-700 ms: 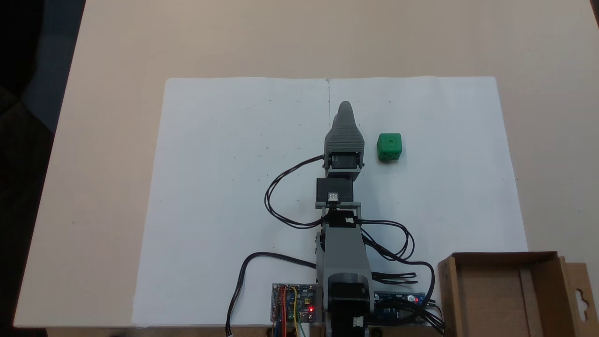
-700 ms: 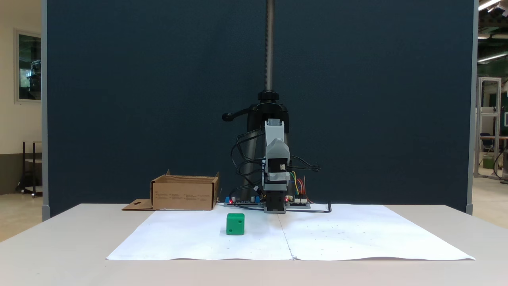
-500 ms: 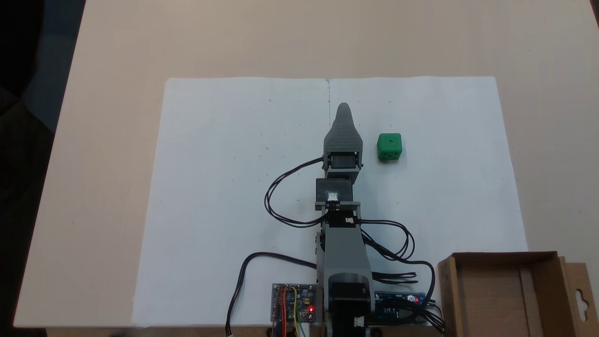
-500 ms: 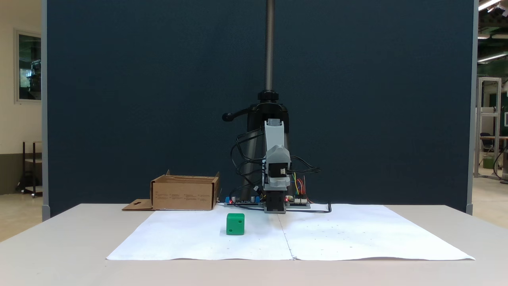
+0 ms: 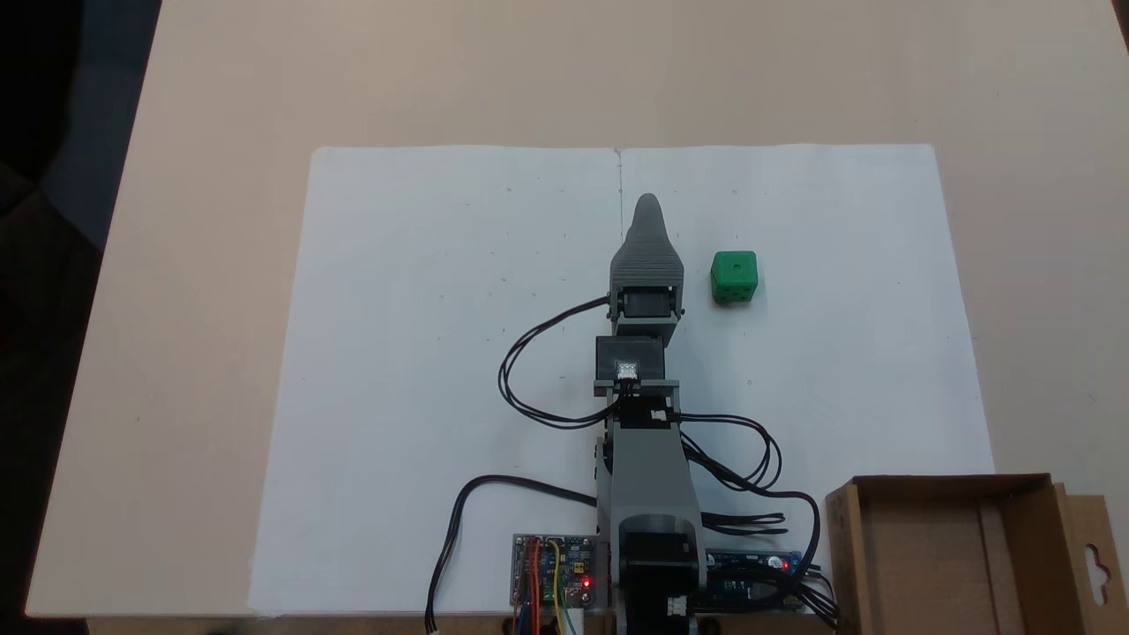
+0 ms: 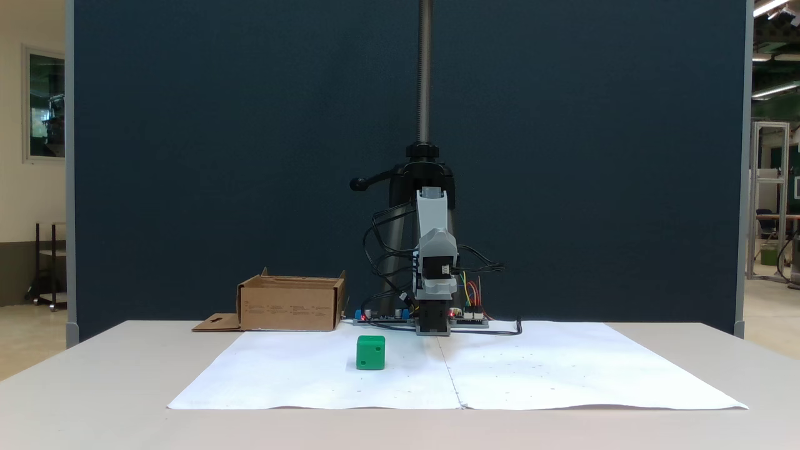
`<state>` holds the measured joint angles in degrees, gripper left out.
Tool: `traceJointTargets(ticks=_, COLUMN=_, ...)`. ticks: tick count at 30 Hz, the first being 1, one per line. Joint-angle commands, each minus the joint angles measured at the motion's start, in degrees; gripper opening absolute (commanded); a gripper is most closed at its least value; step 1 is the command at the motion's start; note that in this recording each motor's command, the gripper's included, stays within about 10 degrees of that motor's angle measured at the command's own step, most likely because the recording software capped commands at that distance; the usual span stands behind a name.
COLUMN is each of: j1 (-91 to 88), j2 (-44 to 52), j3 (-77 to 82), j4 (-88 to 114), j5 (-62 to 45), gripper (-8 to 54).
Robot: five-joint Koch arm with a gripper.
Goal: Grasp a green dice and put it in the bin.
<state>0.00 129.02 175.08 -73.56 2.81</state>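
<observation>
The green dice (image 5: 734,277) sits alone on the white paper, a short way right of my gripper (image 5: 648,206) in the top-down fixed view. In a fixed view from the front, the dice (image 6: 370,352) is left of and nearer than my gripper (image 6: 436,245), which hangs above the paper. The gripper's jaws are partly open and nothing is between them. The bin (image 5: 842,556), a brown cardboard box with a hanger flap, stands beside the arm's base; the same bin (image 6: 290,306) shows at the back left.
A large white paper sheet (image 5: 441,353) covers the table's middle. Circuit boards (image 5: 551,569) and looping black cables (image 5: 529,388) lie around the arm's base. A black stand pole (image 6: 424,75) rises behind the arm in front of a dark blue partition.
The gripper has dipped a little. Dice and bin have not moved.
</observation>
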Motion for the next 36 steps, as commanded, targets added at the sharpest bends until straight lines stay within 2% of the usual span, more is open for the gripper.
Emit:
traceJointTargets(ticks=1, j1=-0.09, j2=5.89, j3=4.22, j4=-1.23, j5=-4.31, gripper=45.0)
traceJointTargets(ticks=8, j1=-0.18, j2=5.98, j3=4.22, j4=-1.67, j5=-4.39, gripper=44.3)
traceJointTargets(ticks=12, j1=0.09, j2=6.06, j3=3.60, j4=-4.57, j5=-4.57, gripper=41.3)
traceJointTargets(ticks=19, j1=0.26, j2=6.06, j3=2.64, j4=-3.96, j5=-4.83, gripper=41.6)
traceJointTargets(ticks=33, j1=7.47, j2=5.98, j3=-20.21, j4=47.37, j5=-4.57, gripper=41.7)
traceJointTargets(ticks=36, j1=8.26, j2=5.98, j3=-25.14, j4=59.41, j5=-4.39, gripper=43.6)
